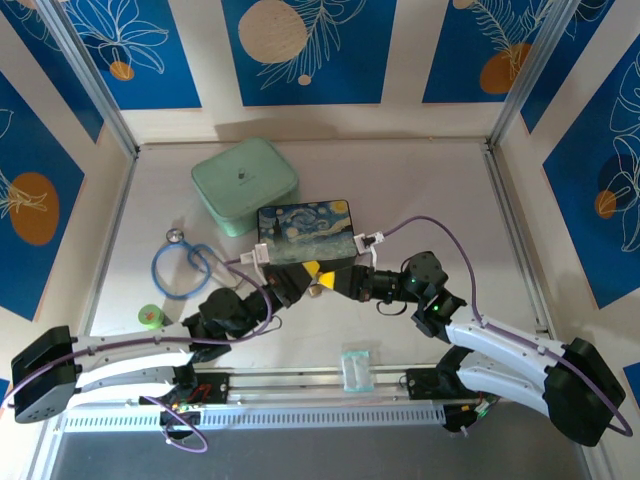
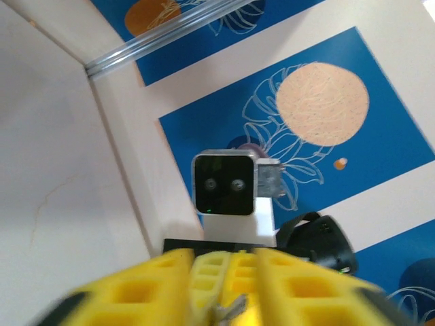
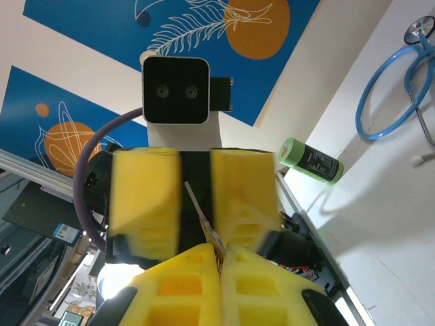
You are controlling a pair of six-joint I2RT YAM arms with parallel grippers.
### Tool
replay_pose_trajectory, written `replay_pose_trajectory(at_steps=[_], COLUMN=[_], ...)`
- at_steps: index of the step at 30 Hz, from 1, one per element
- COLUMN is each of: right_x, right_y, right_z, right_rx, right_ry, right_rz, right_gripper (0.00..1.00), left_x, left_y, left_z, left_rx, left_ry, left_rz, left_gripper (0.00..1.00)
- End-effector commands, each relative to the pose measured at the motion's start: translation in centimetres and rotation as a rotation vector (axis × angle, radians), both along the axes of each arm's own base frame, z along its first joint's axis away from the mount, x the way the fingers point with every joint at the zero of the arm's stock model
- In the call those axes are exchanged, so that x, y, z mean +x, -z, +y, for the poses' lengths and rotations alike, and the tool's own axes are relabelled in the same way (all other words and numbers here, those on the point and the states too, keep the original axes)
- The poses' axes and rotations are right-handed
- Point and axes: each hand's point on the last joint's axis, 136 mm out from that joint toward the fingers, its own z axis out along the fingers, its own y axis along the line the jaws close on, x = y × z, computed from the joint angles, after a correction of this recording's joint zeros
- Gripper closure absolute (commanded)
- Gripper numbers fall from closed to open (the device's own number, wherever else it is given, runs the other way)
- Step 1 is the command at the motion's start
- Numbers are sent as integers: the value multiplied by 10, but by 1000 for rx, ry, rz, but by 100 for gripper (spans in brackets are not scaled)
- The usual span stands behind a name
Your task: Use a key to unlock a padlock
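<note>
Front of painted box (image 1: 305,232), grippers meet tip to tip. R gripper (image 3: 221,252) clamped on key (image 3: 198,206), blade projecting past its fingertips, aimed between L gripper (image 1: 302,282) pads; L grip state: can't tell.

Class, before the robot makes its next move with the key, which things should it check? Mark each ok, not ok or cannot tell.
1. Right gripper shut on the key: ok, the shaft sticks out between its fingers.
2. The key points toward the left gripper: ok.
3. Left gripper's hold on the padlock: not ok, no padlock between its pads.
4. Key tip lined up with the keyhole: not ok, no padlock there.
5. Stethoscope lying apart from both grippers: ok.
</note>
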Motion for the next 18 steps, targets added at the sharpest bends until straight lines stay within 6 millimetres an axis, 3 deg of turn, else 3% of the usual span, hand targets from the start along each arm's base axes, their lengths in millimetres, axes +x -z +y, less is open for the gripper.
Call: replay_pose_trajectory(at_steps=[1,3,5,12,18], right_x=[-1,0,1,8,22], right_y=[-4,2,9,41,94], right_z=[-3,-5,-6,-12,-31], right_rx=[2,-21,-54,-180,-415], right_ry=[16,28,41,89,231], right_rz=[-35,-24,-9,75,228], right_gripper=[100,100,100,100,100], left_x=[7,9,12,18,26], left_y=[7,12,16,37,75], left_z=[7,11,17,35,54], left_rx=[49,106,144,242,516], left_ry=[-50,-75,-105,-187,-283], left_rz=[24,35,51,97,153], left_gripper=[35,20,11,14,14])
